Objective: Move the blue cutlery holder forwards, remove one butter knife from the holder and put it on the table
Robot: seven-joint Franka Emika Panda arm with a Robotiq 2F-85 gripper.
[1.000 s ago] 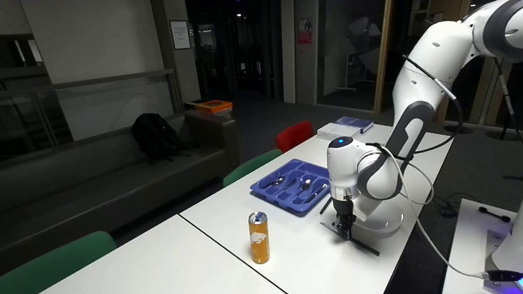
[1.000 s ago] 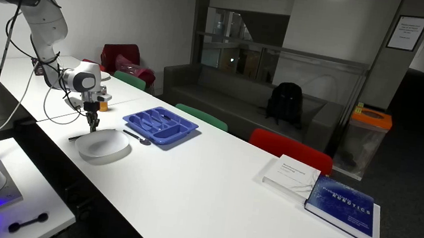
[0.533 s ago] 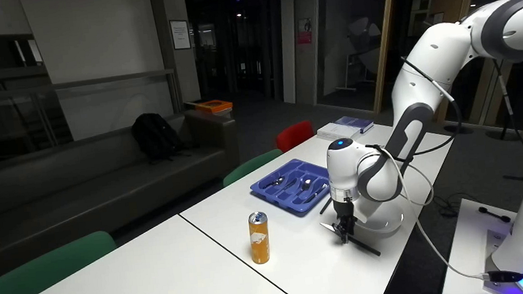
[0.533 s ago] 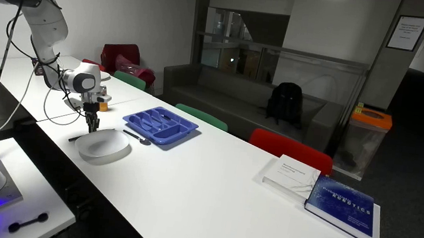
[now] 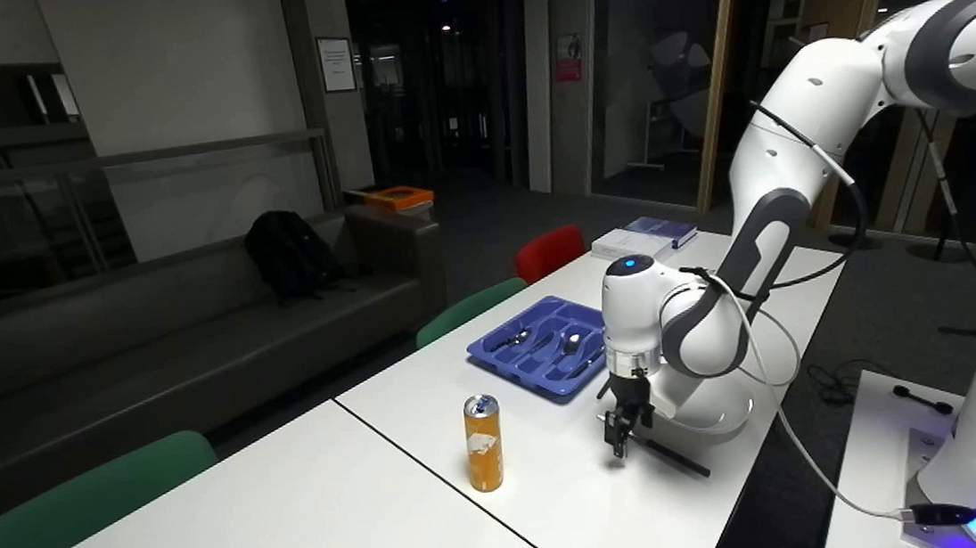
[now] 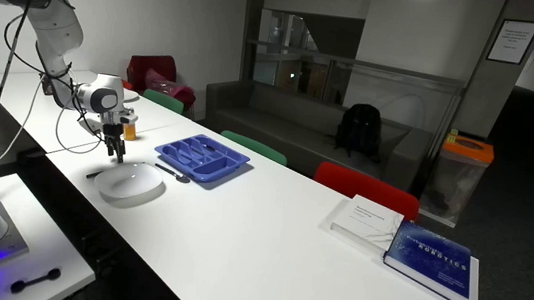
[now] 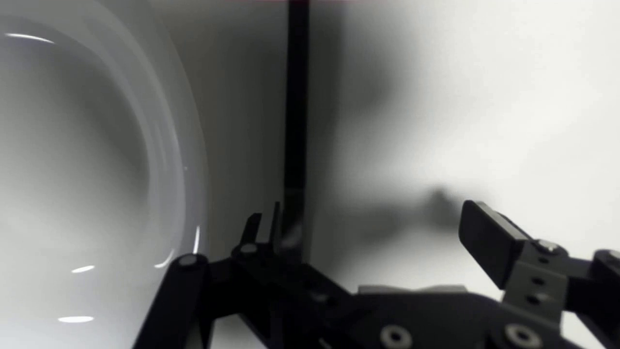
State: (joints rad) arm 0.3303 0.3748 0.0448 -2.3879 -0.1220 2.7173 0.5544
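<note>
In the wrist view, the jaws are found apart. The knife (image 7: 296, 106) is seen along the gap, just beside the jaw nearer the plate (image 7: 92, 160) and well apart from the opposite jaw; no clamping is indicated, though a touch by the nearer jaw cannot be ruled out. A dark handle is shown, with a shinier part below it taken as the blade. The knife is judged light, stiff and hardly fragile, with a blade likely to be slippery; it is best gripped across the handle, close to the blade. As it is thin, the jaws would need to be brought almost onto the table (image 7: 508, 111).

In an exterior view, the holder (image 5: 515, 373) is seen flat on the table, apart from the upright can (image 5: 485, 453), with cutlery (image 5: 573, 344) in its compartments. It is judged to be light, rigid plastic, best taken by the rim, as loose pieces may slide if it is tilted. The arm (image 5: 786, 158) is extended with its elbow raised, and the jaws are pointed down, slightly tilted, low over the knife's blade end. Whether the table is touched cannot be told.

In an exterior view, a spoon (image 6: 175, 175) is noted on the table between plate and holder. The knife is partly hidden behind the plate, with the jaws just beyond its rim. The laying-down is judged done, with only retreat of the arm outstanding
</note>
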